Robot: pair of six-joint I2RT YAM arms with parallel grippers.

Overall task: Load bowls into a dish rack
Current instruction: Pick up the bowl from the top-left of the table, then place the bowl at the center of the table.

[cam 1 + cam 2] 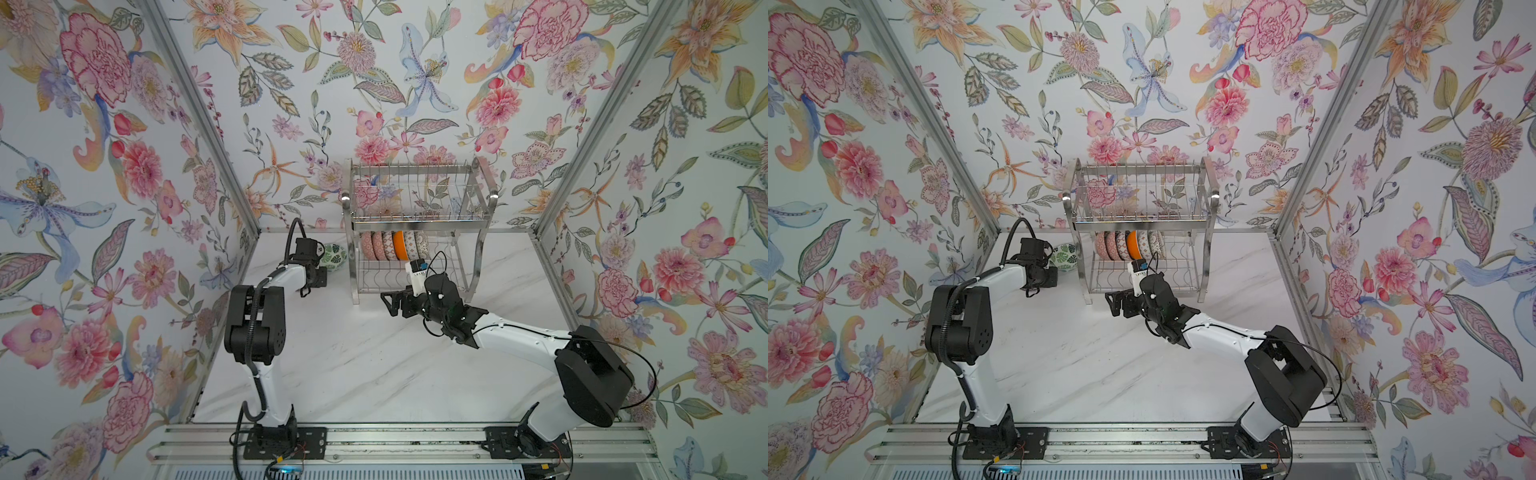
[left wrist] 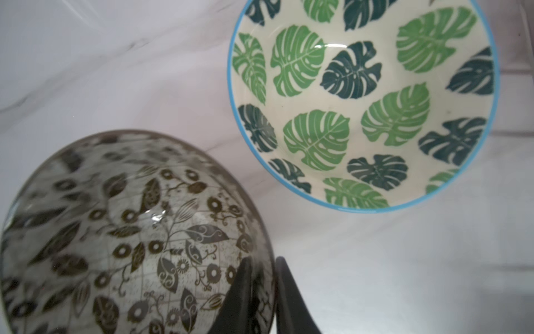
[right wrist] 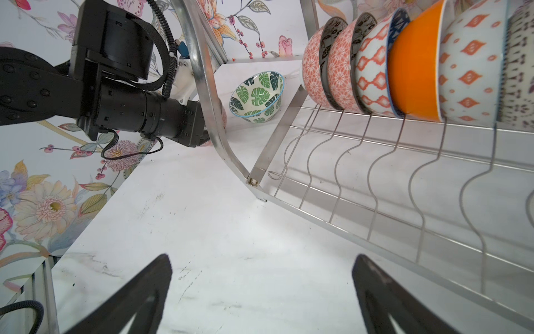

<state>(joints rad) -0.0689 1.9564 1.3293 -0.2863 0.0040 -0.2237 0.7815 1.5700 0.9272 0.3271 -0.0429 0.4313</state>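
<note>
Floral wallpaper [image 1: 415,83] closes in a white marble tabletop [image 1: 353,365] where two robot arms are loading bowls. At left, the left gripper [image 2: 263,261] is clamped on the rim of a black-and-white floral bowl [image 2: 130,245], one finger inside the wall and one outside; whether that bowl sits on the marble or hangs clear cannot be told. Just beside it but apart, a green leaf bowl [image 2: 364,101] sits on the table near the back wall. To the right of both stands the dish rack [image 1: 415,226], with a row of six bowls [image 1: 392,245] on edge at the left end of its lower tier and bare wavy wires to their right and in front. The rack's curved left leg [image 3: 199,66] stands between the held bowl and those free slots, so the carry probably has to swing round to the open front and tip the bowl on edge. Farther right, the right gripper [image 3: 263,257] hovers empty, jaws wide apart, just before the rack's front left corner, nearer the slots and possibly in the path
</note>
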